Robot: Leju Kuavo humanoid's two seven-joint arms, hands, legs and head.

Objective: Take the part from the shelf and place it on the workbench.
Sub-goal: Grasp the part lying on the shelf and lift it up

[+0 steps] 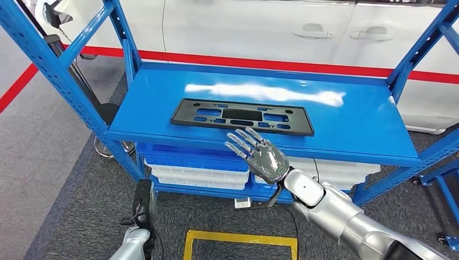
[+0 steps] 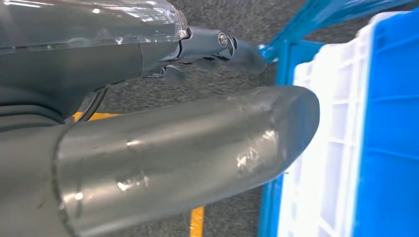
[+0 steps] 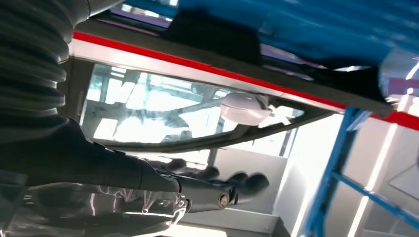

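part: flat black rectangular plastic panel with cut-out slots (image 1: pixel 242 117), lying flat on the top board of the blue metal shelf rack (image 1: pixel 346 122), toward its front edge, long side along that edge. Nothing is holding it.
right hand: grey many-fingered right hand (image 1: pixel 261 156) raised in front of the shelf's front edge, back of hand toward the head camera, silver forearm coming in from lower right.
right fingers: spread apart and extended (image 1: pixel 244 140), tips pointing up-left toward the near edge of the panel. In the head view they overlap the shelf lip just below the panel; cannot tell if they touch either. Nothing held.
right wrist view: dark fingers (image 3: pixel 232 183) seen from behind, apart, nothing between them; blue shelf surface and a white car with a red stripe beyond.
left hand: left hand (image 1: pixel 144 205) low at the bottom of the head view, hanging beside the rack's lower tier, dark, above grey carpet.
left fingers: thick grey thumb (image 2: pixel 207 148) close to the wrist camera, darker fingers (image 2: pixel 217 47) stretched out behind it, holding nothing; how far apart they are, cannot tell.
lower tier: stacked white and blue plastic crates (image 1: pixel 197 168) under the top board.
floor: grey carpet with a yellow taped rectangle (image 1: pixel 241 238) in front of the rack.
background: white car body with door handles (image 1: pixel 311 32) behind the shelf.
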